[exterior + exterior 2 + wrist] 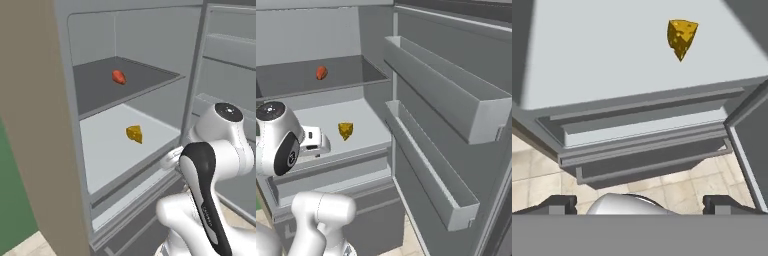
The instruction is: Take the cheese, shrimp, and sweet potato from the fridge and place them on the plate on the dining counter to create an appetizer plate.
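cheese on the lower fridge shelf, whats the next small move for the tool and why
Probably ease the tool forward into the fridge toward the cheese. Its jaws stand wide open and hold nothing, and the hand view shows the wedge lying alone on the light shelf, beyond the shelf's front edge.

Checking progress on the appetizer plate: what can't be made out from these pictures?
- Shrimp: no spot to be made out on either fridge shelf, with the cheese or the sweet potato.
- Lower drawers' contents: hidden behind closed fronts.
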Controlling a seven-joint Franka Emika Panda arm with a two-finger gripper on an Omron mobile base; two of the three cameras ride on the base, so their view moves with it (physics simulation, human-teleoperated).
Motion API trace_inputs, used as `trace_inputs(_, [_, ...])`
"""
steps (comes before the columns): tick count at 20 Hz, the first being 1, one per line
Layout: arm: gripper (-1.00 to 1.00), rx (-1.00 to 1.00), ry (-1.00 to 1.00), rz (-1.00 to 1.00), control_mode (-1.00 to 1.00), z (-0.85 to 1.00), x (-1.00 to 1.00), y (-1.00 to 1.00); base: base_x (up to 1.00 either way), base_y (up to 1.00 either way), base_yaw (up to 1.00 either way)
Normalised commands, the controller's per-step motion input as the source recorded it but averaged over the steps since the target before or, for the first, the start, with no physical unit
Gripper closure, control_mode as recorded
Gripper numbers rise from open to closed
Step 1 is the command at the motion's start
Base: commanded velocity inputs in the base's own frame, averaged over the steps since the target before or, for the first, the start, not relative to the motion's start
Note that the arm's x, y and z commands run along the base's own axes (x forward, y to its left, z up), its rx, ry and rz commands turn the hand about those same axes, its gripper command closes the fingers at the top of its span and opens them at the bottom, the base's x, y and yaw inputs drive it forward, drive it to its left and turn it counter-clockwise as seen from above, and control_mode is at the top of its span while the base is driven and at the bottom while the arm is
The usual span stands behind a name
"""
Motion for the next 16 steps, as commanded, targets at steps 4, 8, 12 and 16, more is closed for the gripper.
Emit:
trace_inputs(4, [-1.00, 0.00, 0.00, 0.00, 1.00, 0.00, 0.00, 0.00, 0.76, 0.00, 0.36])
trace_inputs(8, [-1.00, 0.00, 0.00, 0.00, 1.00, 0.00, 0.00, 0.00, 0.77, 0.15, 0.35])
trace_inputs(12, [-1.00, -0.01, 0.06, 0.09, -1.00, -0.01, 0.18, 0.08, 0.32, 0.11, 0.15])
trace_inputs(16, [-1.00, -0.01, 0.03, 0.01, -1.00, 0.00, 0.10, 0.05, 0.00, 0.00, 0.00])
